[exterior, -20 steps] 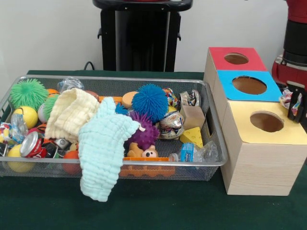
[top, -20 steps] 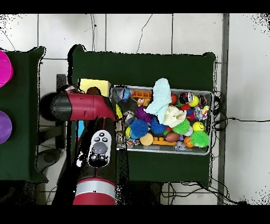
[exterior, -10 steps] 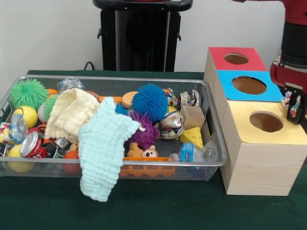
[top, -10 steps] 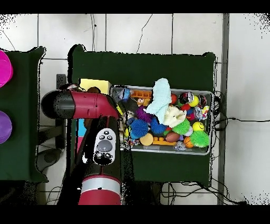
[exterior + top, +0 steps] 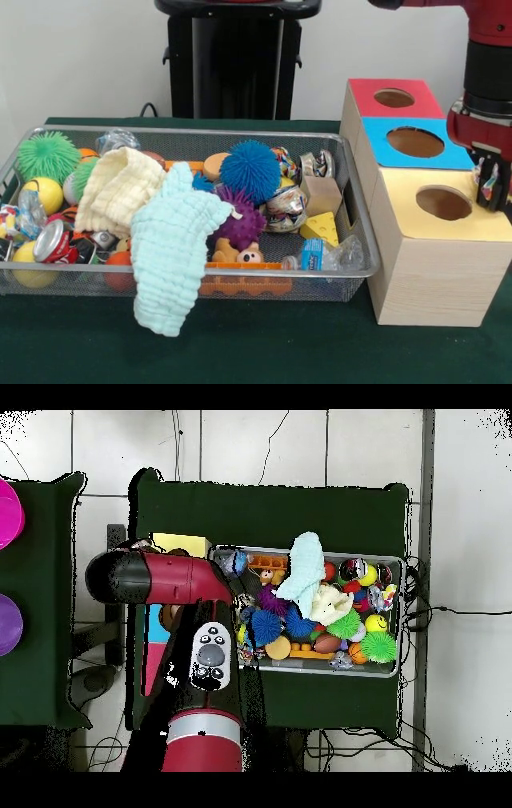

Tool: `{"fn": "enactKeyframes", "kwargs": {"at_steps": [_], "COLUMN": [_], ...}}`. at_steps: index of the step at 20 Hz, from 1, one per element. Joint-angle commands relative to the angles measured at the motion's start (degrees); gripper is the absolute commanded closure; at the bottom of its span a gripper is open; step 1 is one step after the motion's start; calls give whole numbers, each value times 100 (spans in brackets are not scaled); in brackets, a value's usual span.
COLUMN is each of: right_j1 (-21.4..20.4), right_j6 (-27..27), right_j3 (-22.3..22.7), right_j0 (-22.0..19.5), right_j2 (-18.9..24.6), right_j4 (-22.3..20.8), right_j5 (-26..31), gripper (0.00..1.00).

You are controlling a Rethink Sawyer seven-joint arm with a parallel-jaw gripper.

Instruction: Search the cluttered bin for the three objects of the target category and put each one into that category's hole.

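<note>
My gripper (image 5: 490, 186) hangs at the right edge of the front view, just right of the yellow hole (image 5: 445, 203) in the wooden box. It is shut on a crumpled colourful wrapper (image 5: 484, 170). Behind the yellow panel lie the blue hole (image 5: 415, 142) and the red hole (image 5: 394, 98). The wire bin (image 5: 264, 132) to the left is full of clutter, including crumpled shiny wrappers (image 5: 284, 208) near its right end. In the overhead view the red arm (image 5: 165, 579) covers most of the box and hides the gripper; the bin (image 5: 402, 616) lies to its right.
A light blue cloth (image 5: 172, 248) drapes over the bin's front rim beside a cream cloth (image 5: 120, 188). Blue (image 5: 250, 170), purple (image 5: 240, 220) and green (image 5: 48, 154) spiky balls, a red can (image 5: 54, 240) and a yellow cheese wedge (image 5: 322, 228) fill the bin.
The arm has swung further into the front view from the right, bringing the gripper and its wrapper slightly closer to the yellow hole. The bin's contents have not moved.
</note>
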Motion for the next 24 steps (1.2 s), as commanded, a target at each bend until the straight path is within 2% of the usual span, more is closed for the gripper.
{"fn": "enactKeyframes", "kwargs": {"at_steps": [1, 4, 6, 9, 12, 17, 24], "right_j1": [19, -136, -243, -375, -342, -11, 512], "right_j6": [144, -5, 103, 891, 1262, 1417, 1926], "right_j3": [347, 472, 440, 49, -259, -497, -1116], "right_j0": [-620, -742, -660, -21, 291, 384, 702], "right_j2": [95, 154, 39, -628, -944, -882, -1225], "right_j4": [-153, -193, -186, -213, -187, 106, 279], "right_j5": [9, 156, 508, 1510, 2008, 1896, 2141], "gripper": [100, 100, 100, 100, 100, 100, 100]}}
